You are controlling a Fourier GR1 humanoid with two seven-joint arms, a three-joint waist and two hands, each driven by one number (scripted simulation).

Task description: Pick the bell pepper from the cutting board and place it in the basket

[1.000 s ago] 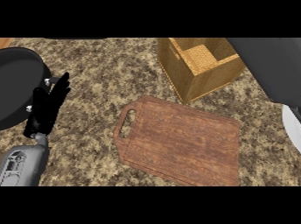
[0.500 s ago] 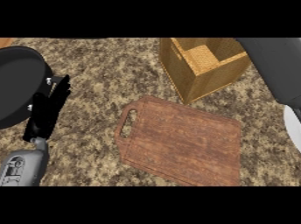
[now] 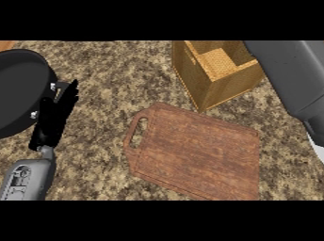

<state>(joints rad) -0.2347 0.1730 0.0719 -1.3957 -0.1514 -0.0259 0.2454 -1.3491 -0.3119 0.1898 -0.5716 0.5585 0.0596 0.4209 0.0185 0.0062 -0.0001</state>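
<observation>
The wooden cutting board [image 3: 196, 153] lies in the middle of the counter with nothing on it. No bell pepper shows anywhere. The woven basket [image 3: 217, 70] stands behind the board, its inside partly hidden by my right forearm [image 3: 297, 80]. That grey forearm runs from the right edge up across the basket's right side and leaves the view at the top, so the right hand does not show. My left hand [image 3: 53, 113] rests at the left, fingers straight and holding nothing.
A black pan [image 3: 12, 92] sits at the far left, right beside my left hand. A sliver of a white plate [image 3: 322, 151] peeks out at the right edge under the right arm. Speckled stone counter [image 3: 116, 75] surrounds the board.
The right forearm has shifted over the basket's right side and now looks broader. The left hand has stayed almost still.
</observation>
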